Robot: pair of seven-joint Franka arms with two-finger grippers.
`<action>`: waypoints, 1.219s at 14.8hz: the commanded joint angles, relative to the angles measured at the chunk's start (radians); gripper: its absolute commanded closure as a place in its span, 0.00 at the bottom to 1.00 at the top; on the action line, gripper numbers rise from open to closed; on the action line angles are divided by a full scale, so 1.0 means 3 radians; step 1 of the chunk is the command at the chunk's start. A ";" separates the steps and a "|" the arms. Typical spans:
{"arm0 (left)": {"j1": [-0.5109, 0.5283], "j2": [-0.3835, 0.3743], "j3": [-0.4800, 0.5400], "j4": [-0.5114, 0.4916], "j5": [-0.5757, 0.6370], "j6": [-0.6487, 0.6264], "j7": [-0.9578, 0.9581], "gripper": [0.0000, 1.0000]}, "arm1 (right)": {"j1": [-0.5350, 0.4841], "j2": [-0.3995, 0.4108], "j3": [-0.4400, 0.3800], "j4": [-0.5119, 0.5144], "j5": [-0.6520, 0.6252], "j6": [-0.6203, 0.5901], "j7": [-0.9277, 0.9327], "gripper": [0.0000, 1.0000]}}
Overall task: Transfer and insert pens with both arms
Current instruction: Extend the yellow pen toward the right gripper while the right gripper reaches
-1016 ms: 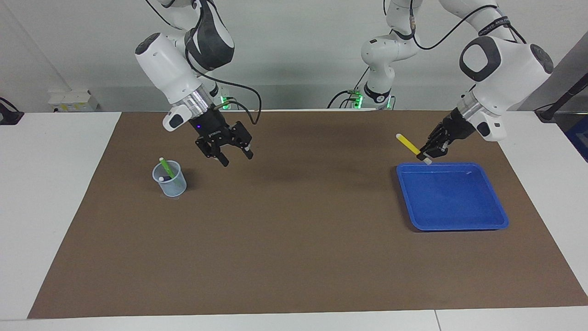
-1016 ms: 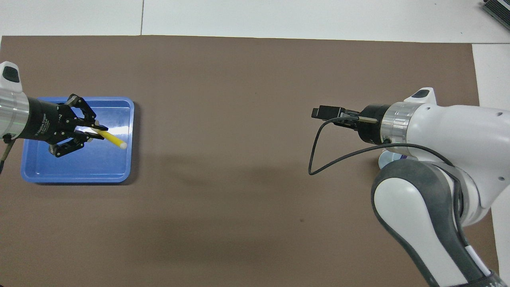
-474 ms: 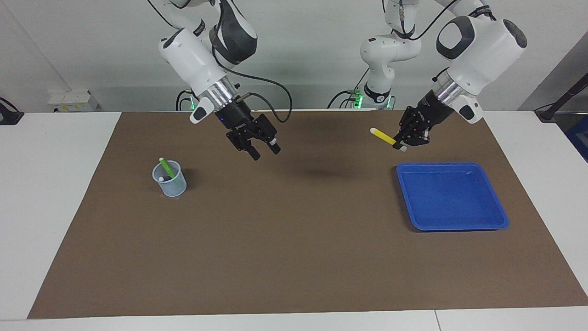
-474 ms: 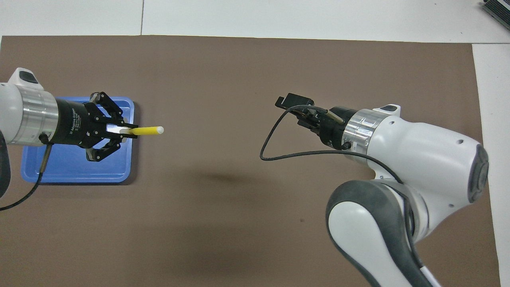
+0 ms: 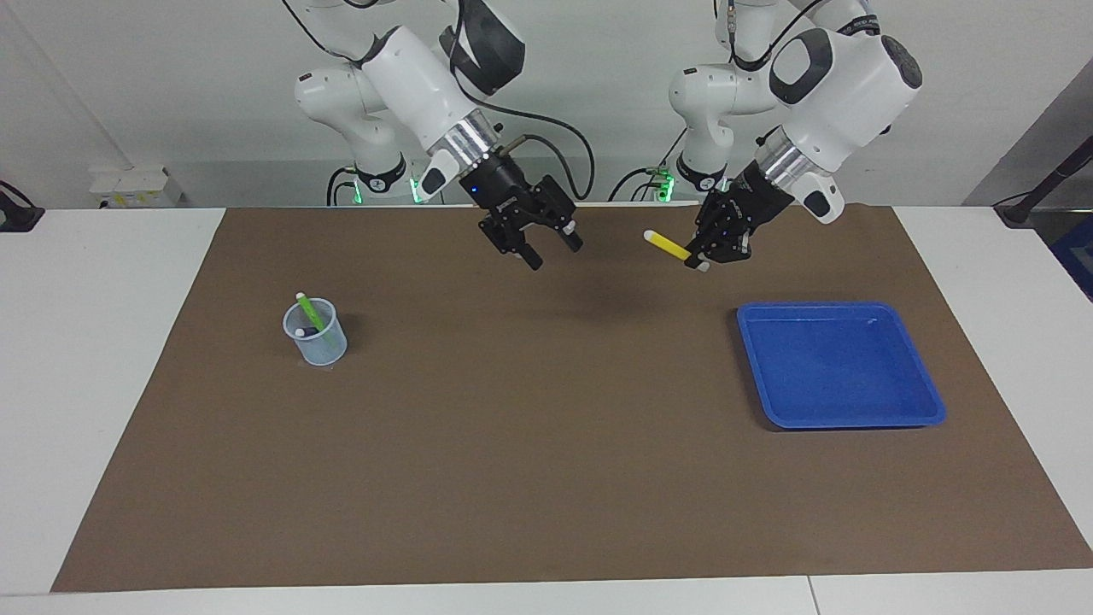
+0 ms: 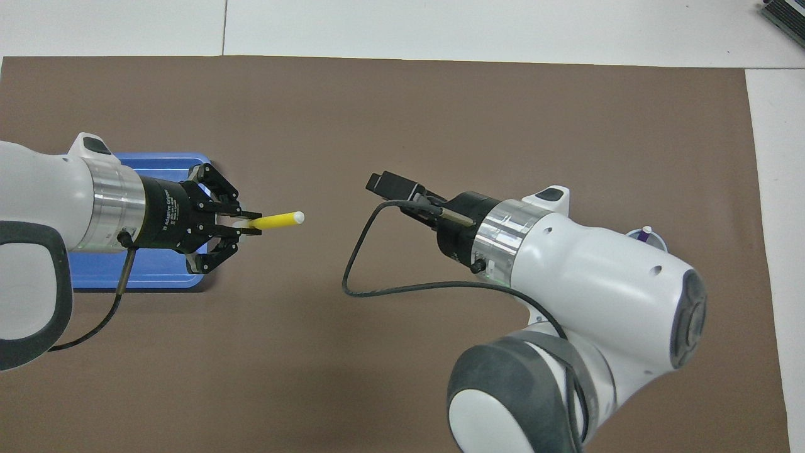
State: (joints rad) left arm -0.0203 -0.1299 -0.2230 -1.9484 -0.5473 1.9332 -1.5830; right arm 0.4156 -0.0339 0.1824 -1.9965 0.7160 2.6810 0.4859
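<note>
Above the brown mat (image 5: 546, 478), the left hand (image 5: 702, 261) grips the yellow pen (image 5: 667, 246) by its whitish end, tip aimed at the right hand (image 5: 553, 253), whose fingers stand apart. A green pen (image 5: 311, 314) sits in the clear cup (image 5: 316, 335); the blue tray (image 5: 841, 365) lies at the left arm's end of the bench (image 5: 94, 342).

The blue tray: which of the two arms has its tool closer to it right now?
The left. Its tool, gripping the yellow pen, hangs over the mat just off the blue tray's corner. The right tool, open, is over the middle of the mat.
</note>
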 commanded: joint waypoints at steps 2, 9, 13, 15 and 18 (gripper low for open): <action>-0.0147 -0.0216 0.0043 -0.0214 -0.0078 0.0172 -0.0189 1.00 | 0.0225 0.0016 -0.0010 0.0044 0.0068 0.0037 -0.0039 0.10; -0.0249 -0.0303 0.0043 -0.0291 -0.0160 0.0157 -0.0261 1.00 | 0.0506 0.0097 -0.0010 0.0233 0.0007 0.0042 0.0011 0.10; -0.0260 -0.0380 0.0043 -0.0388 -0.0201 0.0152 -0.0266 1.00 | 0.0532 0.0154 -0.0010 0.0243 -0.0157 0.0058 0.0011 0.17; -0.0260 -0.0385 0.0043 -0.0388 -0.0201 0.0132 -0.0266 1.00 | 0.0522 0.0164 -0.0010 0.0243 -0.0177 0.0058 -0.0029 0.29; -0.0260 -0.0385 0.0043 -0.0388 -0.0201 0.0127 -0.0266 1.00 | 0.0481 0.0169 -0.0010 0.0238 -0.0203 0.0052 -0.0091 0.41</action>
State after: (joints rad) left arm -0.0826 -0.2138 -0.2233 -2.0301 -0.5873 1.9600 -1.6517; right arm 0.5692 0.0015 0.1776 -1.9404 0.6721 2.6835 0.4787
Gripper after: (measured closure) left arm 0.819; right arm 0.295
